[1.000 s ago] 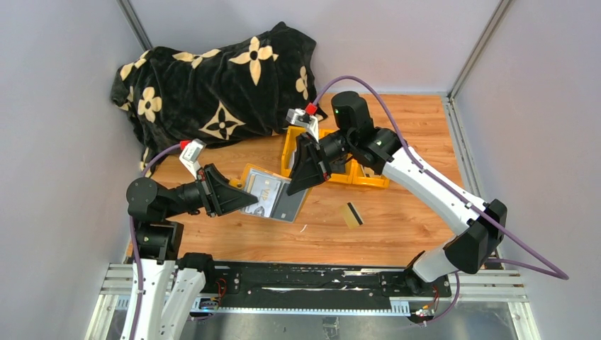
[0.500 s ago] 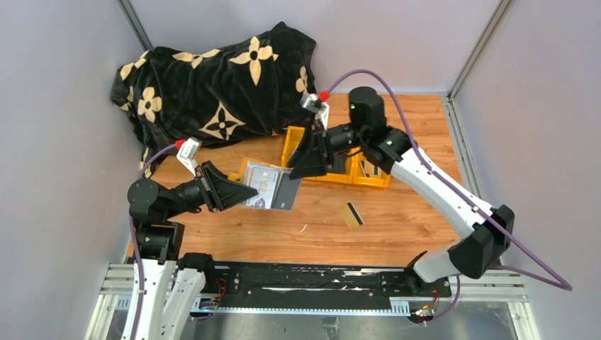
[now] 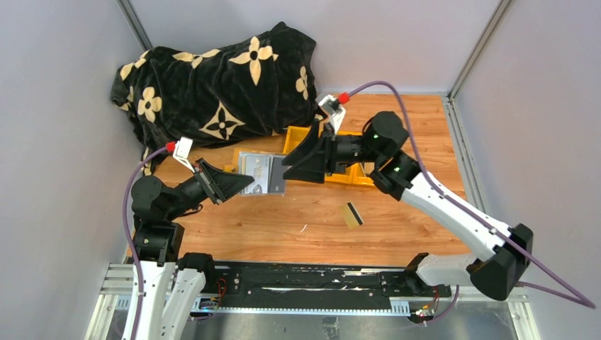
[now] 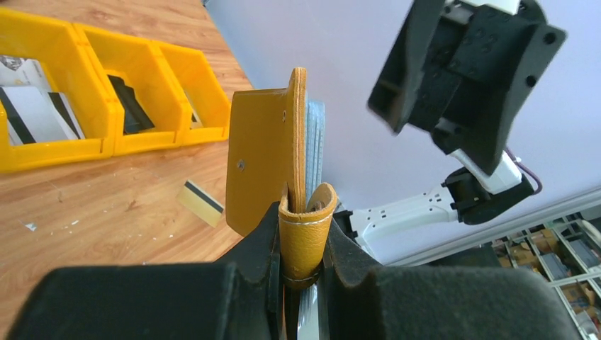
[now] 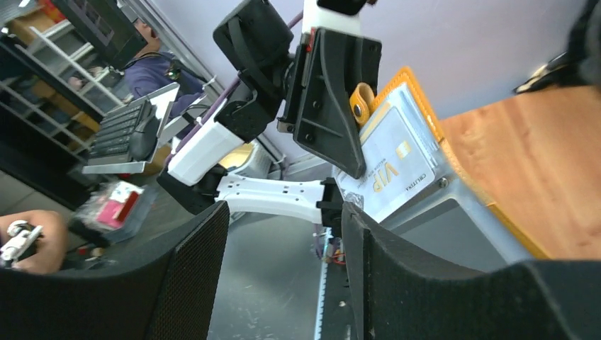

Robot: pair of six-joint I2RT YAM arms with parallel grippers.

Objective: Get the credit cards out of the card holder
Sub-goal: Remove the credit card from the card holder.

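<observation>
Jaws, left: pressed together on the looped strap and lower edge of the small mustard-tan folding card holder (image 4: 264, 166). My left gripper (image 4: 301, 234) holds it raised above the wooden table (image 3: 397, 234), edge-on to my own wrist camera, with its grey inner face turned toward my other arm.

Jaws, right: spread wide, nothing between them. My right gripper (image 5: 283, 234) hovers just beside the open face of the card holder and is not touching it.

Step in hand, as I judge it: between pulls.
- One tan-gold credit card with a black stripe (image 3: 352, 214) lies flat on the table, well apart from the card holder.
- Pale cards with dark stripes (image 4: 32, 113) lie in an end compartment of the yellow three-compartment plastic bin (image 4: 85, 145).
- A white card marked VIP (image 5: 388, 166) sits in a clear pocket, so the task is not finished.

Next move, my estimate:
- Bring the right fingers to an exposed edge of the VIP card.
- Close on the card alone, not on the pocket film.
- Draw it out along the pocket while the left grip holds firm.
- I cannot tell from these views which side of the pocket is open. The pull direction needs checking first.

Card holder, appearance:
- Outer face is mustard leather with a small metal stud.
- Lining is grey.
- Clear pockets show edge-on as thin pale layers.
- I cannot tell how many cards remain inside.
</observation>
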